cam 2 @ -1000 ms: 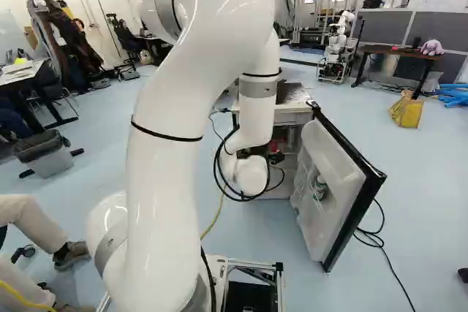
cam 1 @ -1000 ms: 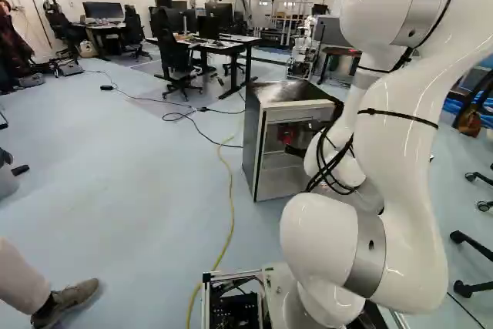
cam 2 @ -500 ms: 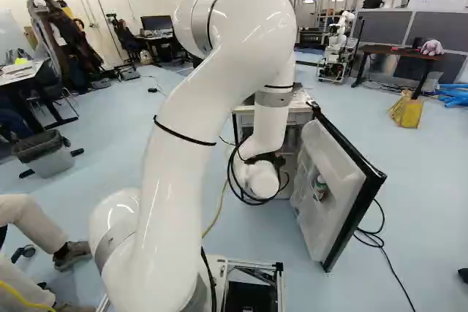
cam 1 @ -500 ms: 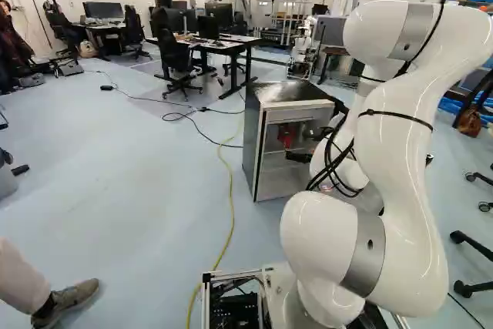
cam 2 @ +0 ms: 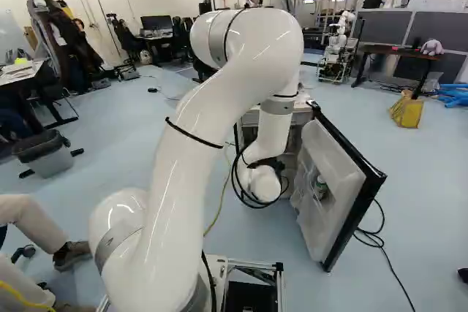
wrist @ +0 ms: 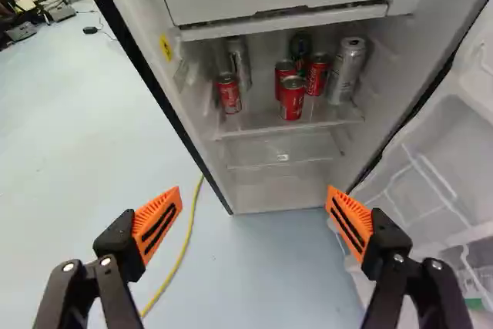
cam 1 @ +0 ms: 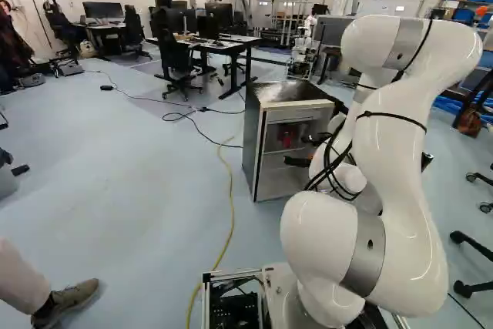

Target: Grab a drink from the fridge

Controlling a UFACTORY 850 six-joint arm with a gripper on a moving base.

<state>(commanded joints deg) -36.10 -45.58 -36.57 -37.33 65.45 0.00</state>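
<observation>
Cans (wrist: pixel 292 102) in the open fridge (cam 1: pixel 253 140), end effector (cam 1: pixel 294 150) (pads (wrist: pixel 348 219) wide apart) outside

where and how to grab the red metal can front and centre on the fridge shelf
Best grip is likely mid-height on the red metal can, across its straight, upright sides, coming level through the open front of the grey-sided fridge; other cans crowd it behind.

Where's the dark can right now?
In the wrist view, the dark can stands on the fridge shelf behind three clustered red cans, between the two silver cans and ahead of the open hand.
</observation>
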